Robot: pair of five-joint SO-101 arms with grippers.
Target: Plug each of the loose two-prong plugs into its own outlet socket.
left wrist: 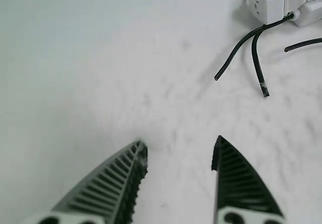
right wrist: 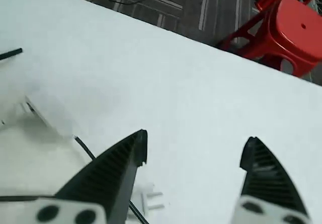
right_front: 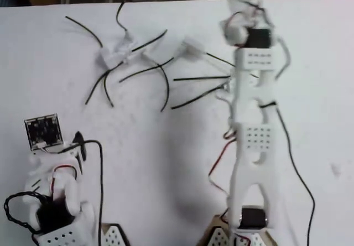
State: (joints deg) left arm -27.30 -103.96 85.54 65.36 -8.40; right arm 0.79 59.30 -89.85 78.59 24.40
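Where the broad white tabletop (right_front: 155, 168) is viewed from above, a white plastic outlet block (right_front: 115, 55) is found toward its far side. To the right of that block, the white right arm (right_front: 251, 130) is laid out from the near edge to the far edge, reaching beyond the block's level. Its black ribbed pincer (right wrist: 196, 137) is held spread wide above the far part of the tabletop, with nothing gripped. A red plastic stool (right wrist: 297, 32) is seen on the dark floor beyond.

Well apart from the block, toward the near left corner, the white left arm (right_front: 58, 207) is folded low. Its black ribbed pincer (left wrist: 180, 143) is likewise spread and grips nothing. It is pointed across the tabletop toward the block, which is seen farther off in the left wrist view.

Thin black cords (right_front: 146, 69) are fanned out around the block, and two cut ends are seen lying just in front of it.

A loose white plug (right_front: 191, 50) lies near the block, between it and the right arm, with a black cord trailing toward that arm; its prongs cannot be made out. A small white two-prong plug (right wrist: 151, 200) lies on the right arm's side of the block, just beside one finger of the right pincer. Whether the two touch cannot be told.
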